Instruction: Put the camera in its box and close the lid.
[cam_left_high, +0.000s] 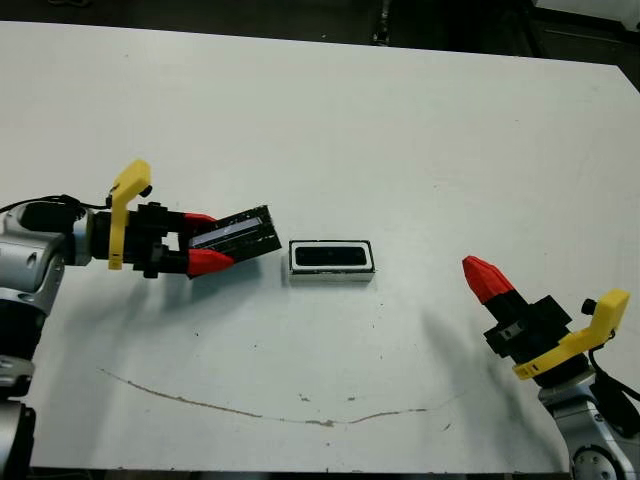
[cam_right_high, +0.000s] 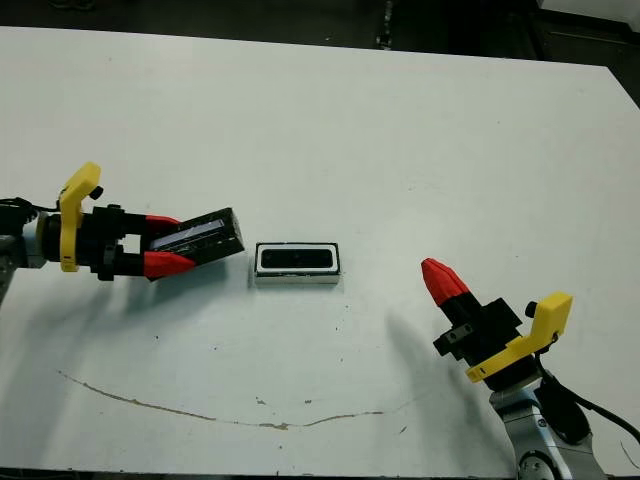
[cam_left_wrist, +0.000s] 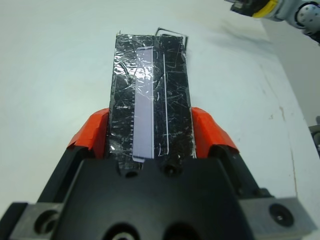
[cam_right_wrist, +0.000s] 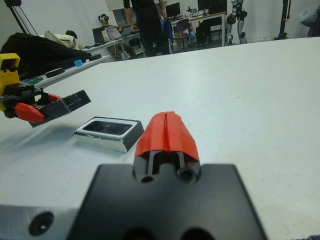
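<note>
The lid (cam_left_high: 238, 233) is hanging clamped in the left gripper (cam_left_high: 200, 246), just left of the box (cam_left_high: 331, 259), its long axis pointing toward it. The camera (cam_left_high: 331, 256) is lying inside. The right gripper (cam_left_high: 486, 278) is idling closed, well apart above the table (cam_left_high: 330, 120).

Bright, even overhead light; soft shadows lie under both arms. Glare streaks the wrinkled lid (cam_left_wrist: 150, 95) in the left gripper (cam_left_high: 205, 243).

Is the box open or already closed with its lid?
Open. The box lies uncovered on the table, with the camera dark inside it. The lid is off, held beside the box in the left tool.
</note>
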